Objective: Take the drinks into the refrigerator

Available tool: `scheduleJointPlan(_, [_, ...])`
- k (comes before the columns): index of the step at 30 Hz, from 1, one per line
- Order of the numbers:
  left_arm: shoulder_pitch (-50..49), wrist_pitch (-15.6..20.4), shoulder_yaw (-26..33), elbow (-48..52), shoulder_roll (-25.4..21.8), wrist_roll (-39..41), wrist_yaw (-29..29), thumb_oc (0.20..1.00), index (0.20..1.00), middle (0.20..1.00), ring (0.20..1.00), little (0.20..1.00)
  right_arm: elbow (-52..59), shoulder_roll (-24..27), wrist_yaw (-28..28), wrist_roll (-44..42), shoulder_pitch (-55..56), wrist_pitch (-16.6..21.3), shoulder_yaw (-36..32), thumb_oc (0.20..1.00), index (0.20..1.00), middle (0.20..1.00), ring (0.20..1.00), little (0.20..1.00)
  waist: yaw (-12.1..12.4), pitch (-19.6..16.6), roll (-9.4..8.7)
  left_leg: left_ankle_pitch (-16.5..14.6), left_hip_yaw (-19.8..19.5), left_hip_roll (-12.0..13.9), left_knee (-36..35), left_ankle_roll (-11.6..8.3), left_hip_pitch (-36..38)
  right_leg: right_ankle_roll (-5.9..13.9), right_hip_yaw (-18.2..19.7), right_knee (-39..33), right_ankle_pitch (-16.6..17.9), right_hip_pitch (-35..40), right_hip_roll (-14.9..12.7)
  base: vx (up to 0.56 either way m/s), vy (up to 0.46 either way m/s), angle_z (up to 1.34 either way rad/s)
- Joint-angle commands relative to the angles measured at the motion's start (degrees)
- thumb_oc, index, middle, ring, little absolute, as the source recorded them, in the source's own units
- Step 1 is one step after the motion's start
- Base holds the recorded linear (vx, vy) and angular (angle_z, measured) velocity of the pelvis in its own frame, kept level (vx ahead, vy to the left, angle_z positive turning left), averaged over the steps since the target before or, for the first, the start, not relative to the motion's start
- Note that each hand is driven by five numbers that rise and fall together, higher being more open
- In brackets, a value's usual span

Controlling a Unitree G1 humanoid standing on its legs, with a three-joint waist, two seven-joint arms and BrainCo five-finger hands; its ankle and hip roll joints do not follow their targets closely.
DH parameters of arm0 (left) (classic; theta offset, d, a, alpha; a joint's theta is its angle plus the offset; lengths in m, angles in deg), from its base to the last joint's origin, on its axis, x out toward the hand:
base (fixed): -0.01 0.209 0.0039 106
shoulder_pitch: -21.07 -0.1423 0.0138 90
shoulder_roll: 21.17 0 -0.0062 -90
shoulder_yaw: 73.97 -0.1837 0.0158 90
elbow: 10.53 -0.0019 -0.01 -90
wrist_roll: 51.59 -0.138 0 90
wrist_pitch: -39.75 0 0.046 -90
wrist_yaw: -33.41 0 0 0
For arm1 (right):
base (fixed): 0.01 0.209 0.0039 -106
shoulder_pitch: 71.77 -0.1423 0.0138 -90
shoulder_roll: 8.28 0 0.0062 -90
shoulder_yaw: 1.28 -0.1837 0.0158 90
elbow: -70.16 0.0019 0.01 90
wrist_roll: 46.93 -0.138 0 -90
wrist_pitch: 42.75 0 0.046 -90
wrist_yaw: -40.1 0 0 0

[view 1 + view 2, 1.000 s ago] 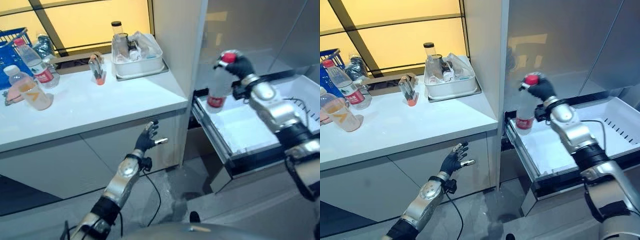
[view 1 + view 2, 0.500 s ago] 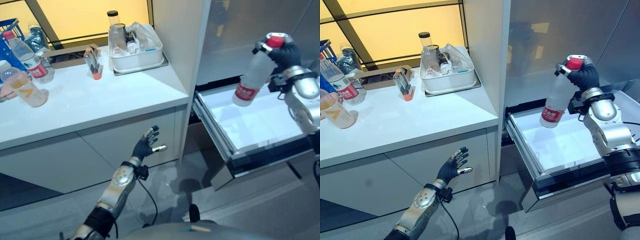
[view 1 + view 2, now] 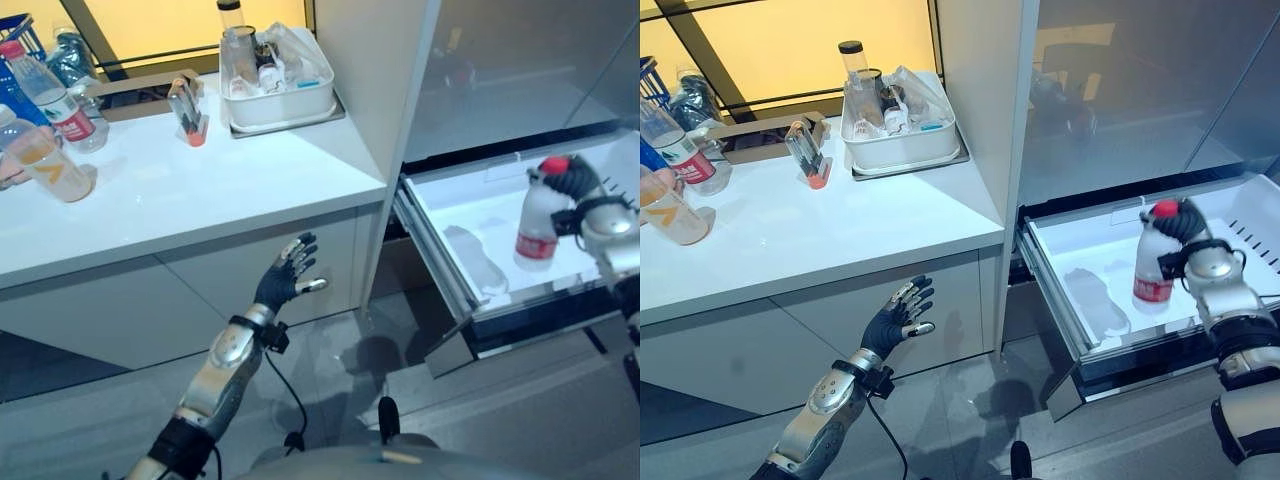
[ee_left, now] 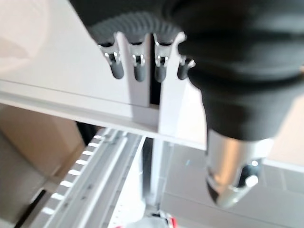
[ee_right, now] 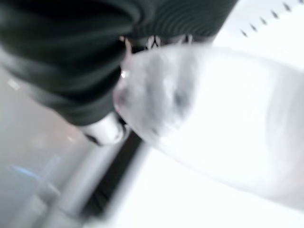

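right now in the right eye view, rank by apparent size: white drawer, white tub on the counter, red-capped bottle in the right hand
1. White pulled-out refrigerator drawer
2. White plastic tub of items on the counter
3. Clear red-capped bottle, held upright in the drawer by the right hand

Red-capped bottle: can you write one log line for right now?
right hand: shut on clear red-capped plastic bottle | bottle: upright in open white fridge drawer | left hand: open, idle by white cabinet

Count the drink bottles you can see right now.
3, perhaps more hidden: one bottle upright in the open drawer, held by the right hand; a red-capped bottle and an orange drink on the counter's far left.
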Motion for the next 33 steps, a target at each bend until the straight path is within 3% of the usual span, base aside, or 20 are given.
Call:
scheduleJointPlan(1, [1.8, 3.7, -1.9, 6.7, -3.1, 2.1, -0.9, 1.000, 1.000, 1.000, 1.000, 1.000, -7.8, -0.8, -2.8, 14.2, -14.3, 1.9, 5.6, 0.200, 0.200, 0.200, 0.200, 0.200, 1.9, 1.1, -4.67, 1.2, -2.8, -3.5, 1.5, 3.04, -6.6, 2.25, -3.5, 2.2, -4.1, 1.5, -1.4, -0.09, 0.017, 0.01])
scheduleJointPlan(7, [3.7, 4.4, -2.1, 7.8, -2.7, 1.8, 0.0, 1.000, 1.000, 1.000, 1.000, 1.000, -14.5, -5.4, -3.4, 35.0, -14.4, 0.5, 13.5, 0.200, 0.200, 0.200, 0.200, 0.200, 3.1, 3.6, -4.15, 2.2, -4.4, -4.0, 1.4, 3.24, -9.1, 2.17, -4.7, 3.0, -4.0, -0.5, -2.0, -0.04, 0.011, 0.21])
scheduleJointPlan(13, [5.2, 5.1, -0.6, 8.4, -2.4, 1.2, 1.6, 1.000, 1.000, 1.000, 1.000, 1.000, -17.8, -13.4, -1.3, 44.7, -14.1, -0.9, 18.6, 0.200, 0.200, 0.200, 0.200, 0.200, 4.4, 6.0, -3.80, 2.8, -5.3, -4.6, 1.6, 3.37, -11.1, 2.02, -5.2, 3.5, -3.8, -2.1, -2.3, -0.05, 0.003, 0.10])
scheduleJointPlan(17, [5.6, 5.5, 0.3, 8.9, -1.8, 1.1, 2.9, 1.000, 1.000, 1.000, 1.000, 1.000, -17.2, -17.4, -1.2, 45.1, -14.3, -1.5, 18.7, 0.200, 0.200, 0.200, 0.200, 0.200, 4.7, 7.1, -3.52, 3.3, -5.6, -4.7, 1.8, 3.41, -12.3, 1.95, -5.4, 3.7, -3.5, -3.3, -2.5, -0.06, 0.005, -0.02])
scheduleJointPlan(24, [7.1, 6.3, -0.5, 10.9, -0.5, 1.8, 3.1, 1.000, 1.000, 1.000, 1.000, 1.000, -26.5, -25.7, -0.8, 40.1, -10.3, -2.1, 14.3, 0.200, 0.200, 0.200, 0.200, 0.200, 6.5, 8.3, -2.35, 4.0, -6.7, -5.0, 1.6, 3.39, -13.4, 1.99, -6.5, 3.2, -3.3, -3.7, -3.0, -0.01, 0.003, 0.09])
scheduleJointPlan(25, [7.5, 6.3, -0.9, 11.1, -0.2, 2.2, 2.9, 1.000, 1.000, 1.000, 1.000, 1.000, -28.3, -27.0, -1.3, 37.4, -9.2, -2.1, 12.3, 0.827, 0.827, 0.827, 0.827, 0.827, 7.0, 8.3, -1.95, 4.0, -7.0, -5.1, 1.6, 3.39, -13.4, 2.02, -6.8, 3.0, -3.3, -3.4, -3.2, 0.01, 0.004, 0.04])
scheduleJointPlan(26, [7.5, 6.3, -0.9, 11.1, -0.2, 2.2, 2.9, 1.000, 1.000, 1.000, 1.000, 1.000, -28.3, -27.1, -1.4, 37.3, -9.2, -2.0, 12.3, 1.000, 1.000, 1.000, 1.000, 1.000, 7.0, 8.3, -1.98, 4.0, -7.0, -5.1, 1.5, 3.39, -13.4, 2.02, -6.9, 3.0, -3.3, -3.4, -3.2, 0.01, 0.005, 0.05])
scheduleJointPlan(30, [7.5, 6.8, -0.6, 11.0, 0.2, 3.0, 3.5, 1.000, 1.000, 1.000, 1.000, 1.000, -27.0, -28.3, -3.6, 28.8, -10.0, -0.8, 7.7, 1.000, 1.000, 1.000, 1.000, 1.000, 7.7, 8.1, -1.73, 3.9, -7.5, -5.2, 1.3, 3.34, -13.0, 2.15, -7.1, 2.5, -3.4, -2.7, -3.4, 0.01, 0.007, 0.13])
scheduleJointPlan(33, [7.2, 7.1, 0.4, 10.0, 0.1, 1.6, 4.1, 1.000, 1.000, 1.000, 1.000, 1.000, -22.6, -26.3, -5.5, 18.3, -8.9, 1.7, 2.8, 1.000, 1.000, 1.000, 1.000, 1.000, 7.0, 7.9, -2.07, 3.8, -7.3, -5.1, 1.2, 3.27, -12.7, 2.27, -7.2, 2.4, -3.4, -2.5, -3.4, 0.00, 0.000, 0.00])
